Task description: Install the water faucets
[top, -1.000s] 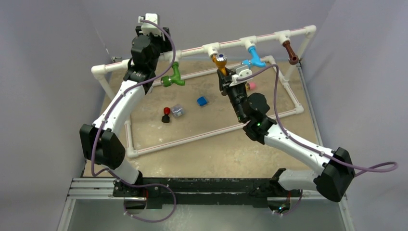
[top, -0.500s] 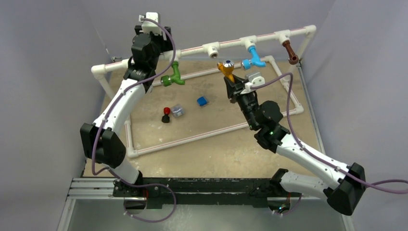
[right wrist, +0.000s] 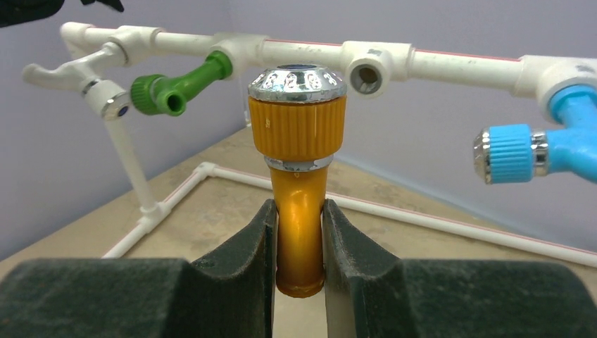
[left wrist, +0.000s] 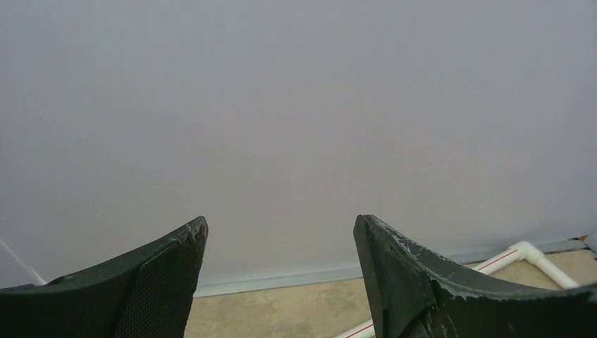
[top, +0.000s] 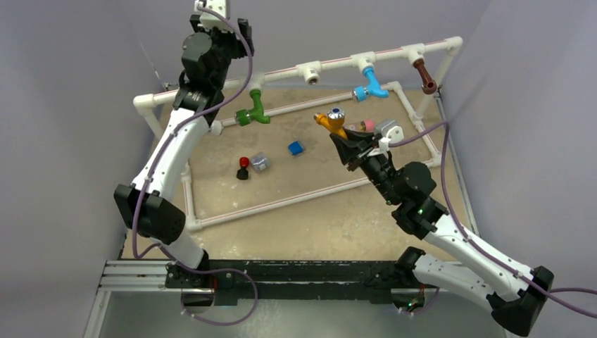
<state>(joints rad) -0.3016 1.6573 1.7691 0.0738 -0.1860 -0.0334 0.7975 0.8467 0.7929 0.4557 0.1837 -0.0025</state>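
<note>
My right gripper is shut on the orange faucet and holds it upright in the air, in front of the white pipe rail and short of its empty tee. The green faucet, the blue faucet and the brown faucet hang from the rail. My left gripper is open and empty, raised high at the back left above the rail and facing the wall.
A white pipe frame lies on the tan table. Inside it sit a red-and-black knob, a grey block and a blue block. A pink cylinder lies behind the right gripper. Grey walls close in all round.
My right gripper has pulled the orange faucet back and rightward, away from the empty tee. My left arm has risen higher above the rail.
</note>
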